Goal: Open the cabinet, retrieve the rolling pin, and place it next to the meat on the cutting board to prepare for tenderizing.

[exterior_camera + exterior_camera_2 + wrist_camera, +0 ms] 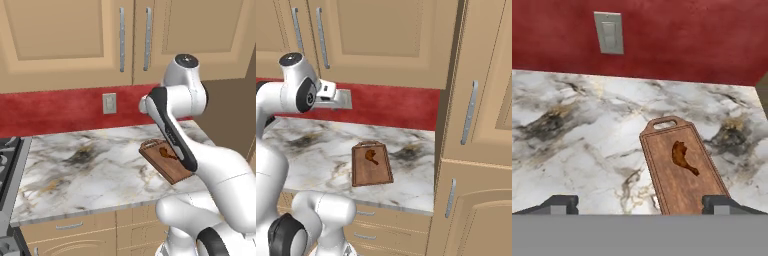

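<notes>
So the cabinet (75,40) fills the whole top of the left base view, and both panelled doors sit flush with the two long silver handles (122,39) side by side near top centre. It looks fully closed to me, so I'd say the first step hasn't been done yet. That also explains why there's no rolling pin around: presumably it's behind those doors, though I can't confirm that from here.

Under it, the marble worktop (75,165) runs across the middle of the frame, with the red backsplash (687,35) and a wall switch plate (609,33) at the upper left of the hand view.

The cutting board (679,170) lies flat at lower centre-right of the hand view, with its handle end pointing toward the backsplash. That leaves a long strip of bare wood on either side of the meat, which is handy since the pin has to land right beside it.

The meat (683,158) is a little dark lump with a thin tail, sitting roughly mid-board, a bit toward the handle end.

The pincer (640,204) has its two dark tips spread wide along the bottom of the hand view with nothing between them, so it's released and empty. It hangs above the worktop looking down at the board, well below the handles it needs.
</notes>
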